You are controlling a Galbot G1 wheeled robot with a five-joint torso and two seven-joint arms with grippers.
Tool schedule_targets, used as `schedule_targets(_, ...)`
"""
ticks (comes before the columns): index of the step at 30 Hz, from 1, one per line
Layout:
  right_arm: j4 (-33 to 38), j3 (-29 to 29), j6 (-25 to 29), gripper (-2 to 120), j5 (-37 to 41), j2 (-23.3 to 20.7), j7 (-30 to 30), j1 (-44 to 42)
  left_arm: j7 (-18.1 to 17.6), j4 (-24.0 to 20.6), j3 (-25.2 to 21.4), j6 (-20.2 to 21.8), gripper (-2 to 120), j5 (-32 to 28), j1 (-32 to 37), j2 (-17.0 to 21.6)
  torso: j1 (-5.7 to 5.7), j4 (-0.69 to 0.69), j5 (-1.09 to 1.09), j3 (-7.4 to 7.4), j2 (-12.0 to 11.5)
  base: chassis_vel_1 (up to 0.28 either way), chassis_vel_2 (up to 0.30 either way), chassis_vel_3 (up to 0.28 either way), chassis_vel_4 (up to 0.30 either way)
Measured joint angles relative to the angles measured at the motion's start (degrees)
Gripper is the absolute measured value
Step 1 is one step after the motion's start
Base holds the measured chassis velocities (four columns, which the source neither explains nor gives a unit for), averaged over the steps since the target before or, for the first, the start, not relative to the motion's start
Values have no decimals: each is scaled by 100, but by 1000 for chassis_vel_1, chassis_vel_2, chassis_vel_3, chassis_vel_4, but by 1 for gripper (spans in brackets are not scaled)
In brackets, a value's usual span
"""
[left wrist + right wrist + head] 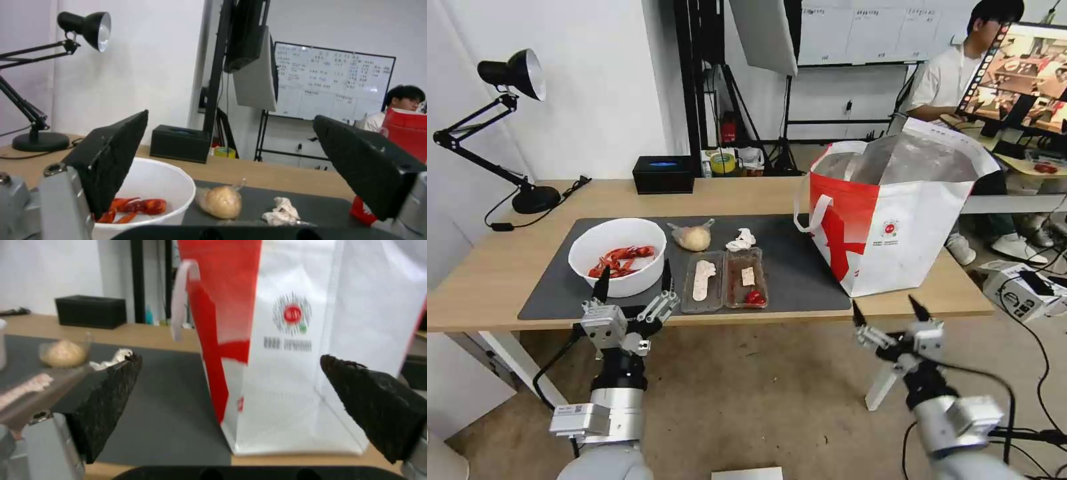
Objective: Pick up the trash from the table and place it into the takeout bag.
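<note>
Just beyond left tool [633, 281], spread wide, empty: bowl [617, 256]; right tool [887, 311] likewise.

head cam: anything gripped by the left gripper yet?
No. The left gripper hangs open at the table's near edge, just short of the white bowl, holding nothing.

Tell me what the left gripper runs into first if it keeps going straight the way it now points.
Most likely the stand or wall behind the table: the open left gripper points over the white round bowl of red crayfish shells from the light-wood table's front edge, though depth is unclear.
</note>
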Motion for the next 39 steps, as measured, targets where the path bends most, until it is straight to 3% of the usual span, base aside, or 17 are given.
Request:
schedule_targets(2, 210, 149, -351, 100, 531, -541, 125, 218, 8, 49, 18, 0, 100, -10, -2, 21, 0, 0, 1, 0, 0, 0, 0, 0, 0)
schedule_targets(5, 305, 219, -539, 100, 849, -864, 175, 364, 18, 90, 43, 12, 100, -10, 0, 41, 1, 3, -4, 0, 0, 0, 0, 0, 0)
schedule_targets(20, 192, 188, -577, 100, 900, -790, 134, 351, 55, 196, 103, 133, 100, -131, -76, 183, 0, 0, 0, -1, 1, 0, 0, 0, 0)
schedule_targets(24, 197, 186, -567, 100, 888, -756, 132, 334, 103, 195, 69, 281, 100, -487, -108, 293, 0, 0, 0, -1, 1, 0, 0, 0, 0)
schedule_targets(27, 233, 184, -556, 100, 877, -743, 130, 312, -90, 157, 62, 608, 100, -1197, -209, 397, 0, 0, -1, -1, 2, 0, 0, 0, 0)
schedule_targets(29, 238, 184, -555, 100, 876, -743, 130, 308, -113, 151, 64, 638, 100, -1264, -217, 403, 1, 0, -1, -1, 2, 0, 0, 0, 0)
schedule_targets(31, 282, 190, -534, 100, 866, -730, 128, 242, -774, 19, 199, 1134, 100, -2827, -391, 459, 0, 0, -1, -1, 2, 0, 0, 0, 0)
schedule_targets(32, 282, 190, -534, 100, 866, -730, 128, 242, -774, 19, 199, 1134, 100, -2827, -391, 459, 0, 0, -1, -1, 2, 0, 0, 0, 0)
schedule_targets(34, 286, 192, -527, 100, 859, -725, 126, 220, -1247, -101, 264, 1372, 100, -3924, -495, 418, 0, 0, -1, -1, 2, 0, 0, 0, 0)
schedule_targets(35, 286, 192, -527, 100, 859, -725, 126, 220, -1247, -101, 264, 1372, 100, -3924, -495, 418, 0, 0, -1, -1, 2, 0, 0, 0, 0)
schedule_targets(36, 287, 193, -526, 100, 856, -734, 126, 215, -1709, -233, 303, 1526, 100, -4907, -596, 336, 0, 0, -1, -1, 2, 0, 0, 0, 0)
schedule_targets(37, 290, 196, -525, 100, 854, -751, 126, 205, -1986, -303, 308, 1600, 100, -5499, -654, 284, 0, 0, -1, -1, 2, 0, 0, 0, 0)
schedule_targets(38, 290, 196, -525, 100, 854, -751, 126, 205, -1986, -303, 308, 1600, 100, -5499, -654, 284, 0, 0, -1, -1, 2, 0, 0, 0, 0)
schedule_targets(39, 293, 197, -525, 100, 851, -759, 127, 188, -2162, -344, 298, 1645, 100, -5939, -687, 250, 1, 0, 0, -1, 2, 0, 0, 0, 0)
